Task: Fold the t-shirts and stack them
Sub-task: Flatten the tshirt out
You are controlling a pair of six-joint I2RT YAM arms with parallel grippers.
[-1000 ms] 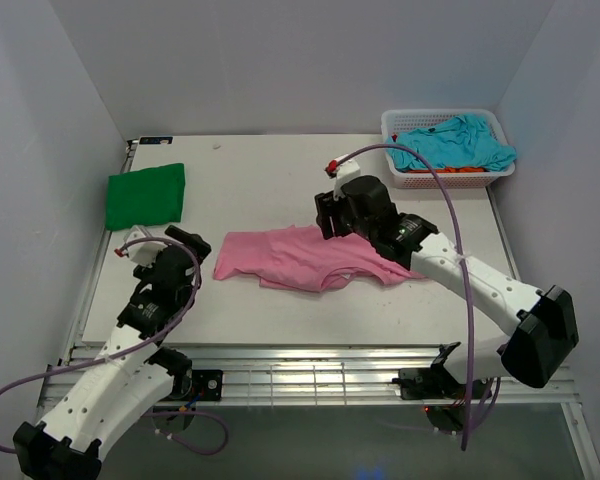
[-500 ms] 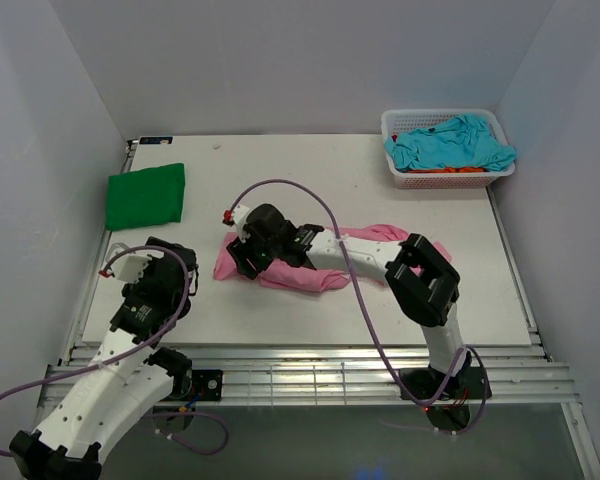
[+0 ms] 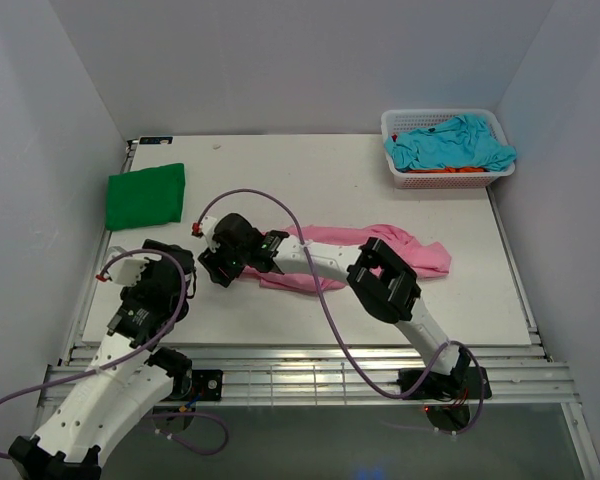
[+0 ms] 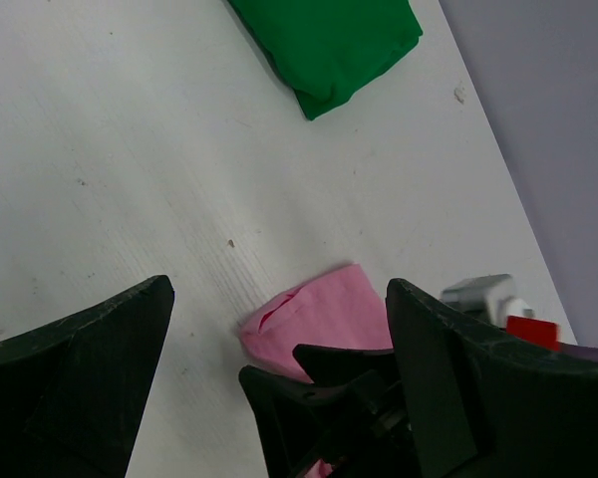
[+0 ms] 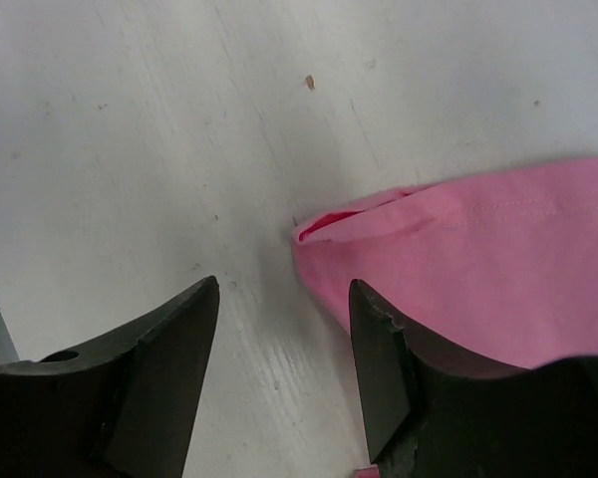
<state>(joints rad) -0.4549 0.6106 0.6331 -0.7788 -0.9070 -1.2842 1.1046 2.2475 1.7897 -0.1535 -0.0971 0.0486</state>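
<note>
top external view is showing the pink t-shirt (image 3: pixel 380 245) lying rumpled in a long strip, well apart from the white mesh basket (image 3: pixel 440 181), to its near left; being soft, light, limp knit, it is likely going to sag and slide, so pinching its hemmed corner farthest from the basket is looking wisest. the right gripper (image 5: pixel 284 289) is hovering at that corner, jaws apart, gripping nothing; the left gripper (image 4: pixel 279 287) is hanging beyond it, spread wide, empty. the green t-shirt (image 3: pixel 147 194) is sitting folded flat, far left of the basket.
</note>
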